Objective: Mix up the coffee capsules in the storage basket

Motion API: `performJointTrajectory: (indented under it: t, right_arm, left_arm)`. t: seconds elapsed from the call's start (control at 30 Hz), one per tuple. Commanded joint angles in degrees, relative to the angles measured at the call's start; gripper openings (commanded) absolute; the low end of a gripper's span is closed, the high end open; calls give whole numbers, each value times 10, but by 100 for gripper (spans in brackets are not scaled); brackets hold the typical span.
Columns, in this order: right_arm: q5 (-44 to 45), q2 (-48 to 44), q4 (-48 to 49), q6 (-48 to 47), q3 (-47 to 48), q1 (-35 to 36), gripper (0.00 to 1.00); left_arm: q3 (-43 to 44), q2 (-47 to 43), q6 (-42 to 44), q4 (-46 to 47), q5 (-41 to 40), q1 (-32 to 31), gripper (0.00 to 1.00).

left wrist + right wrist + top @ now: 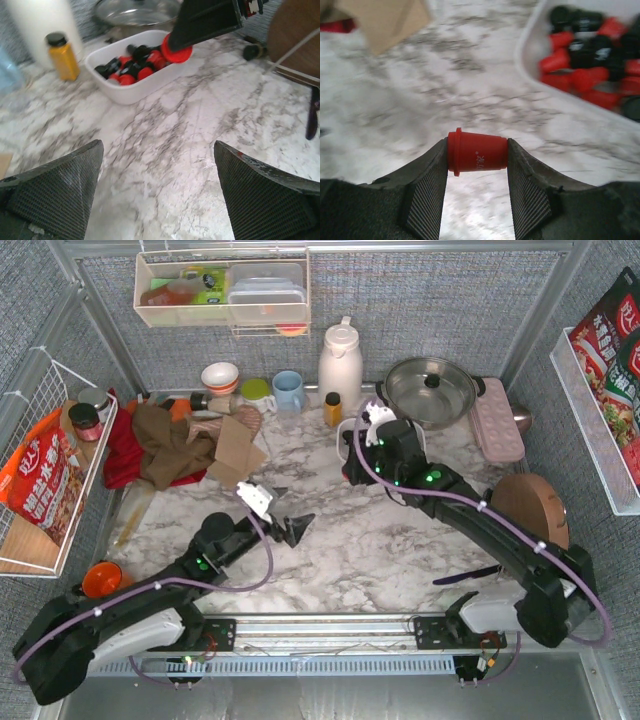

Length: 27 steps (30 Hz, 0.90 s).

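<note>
The storage basket is showing whole only in the left wrist view. From above the right arm is covering nearly all of it, and the right wrist view is cutting it off. The coffee capsules inside are blurring together, red and black, too smeared to count. One small yellow bottle is standing near the basket. The right gripper is pinching one red capsule sideways, close to the basket's rim. The left gripper is hanging over the marble table, fingers spread wide — holding nothing.
</note>
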Motion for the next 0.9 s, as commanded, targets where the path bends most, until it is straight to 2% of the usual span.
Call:
performJointTrajectory:
  t: [0.0, 0.1, 0.27, 0.47, 0.67, 0.87]
  right_arm:
    - [146, 53, 35, -87, 20, -29, 47]
    - [153, 122, 47, -93, 57, -71, 47]
    - [149, 242, 44, -90, 125, -132, 47]
    - [183, 347, -41, -87, 222, -165, 47]
    - [188, 347, -46, -56, 203, -177, 47]
    - [166, 352, -38, -10, 174, -180, 48]
  left_arm:
    - [-22, -64, -96, -89, -143, 0, 99]
    - [-29, -122, -127, -159, -186, 0, 99]
    - [-35, -232, -142, -259, -205, 0, 99]
    - [-69, -342, -150, -301, -228, 0, 99]
    - [-109, -421, -152, -293, -247, 0, 99]
    - [-124, -440, -141, -269, -250, 0, 99]
